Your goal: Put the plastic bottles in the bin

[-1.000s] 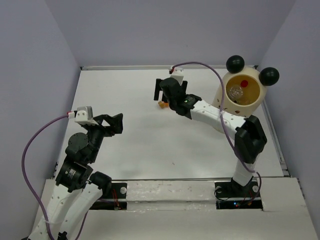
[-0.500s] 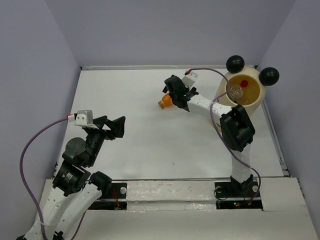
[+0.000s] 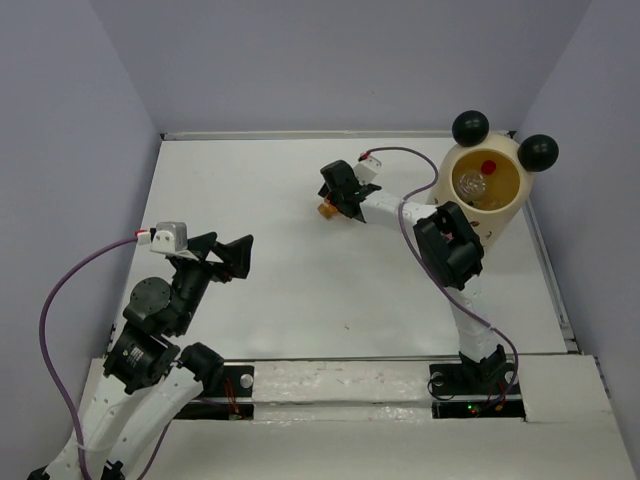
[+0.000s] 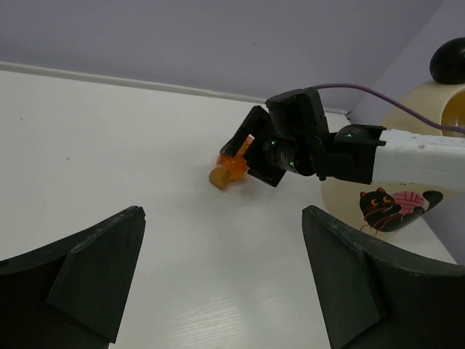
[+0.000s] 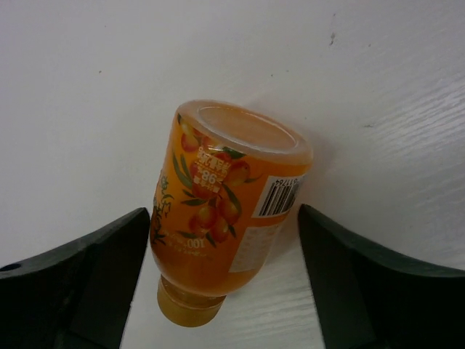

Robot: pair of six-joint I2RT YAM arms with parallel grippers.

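right wrist: stubby glossy orange bottle (image 5: 218,211) between right gripper's (image 5: 221,218) wide-apart black fingers (image 5: 80,283); left gripper (image 4: 225,247) wide too

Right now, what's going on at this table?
The right arm's fingers are open on either side of a short orange plastic bottle lying on its side on the white table, and have not closed on it. The tall cream bin with black ball ears stands at the far right, with a clear bottle and a red cap showing inside. The left arm's fingers are open and hold nothing.
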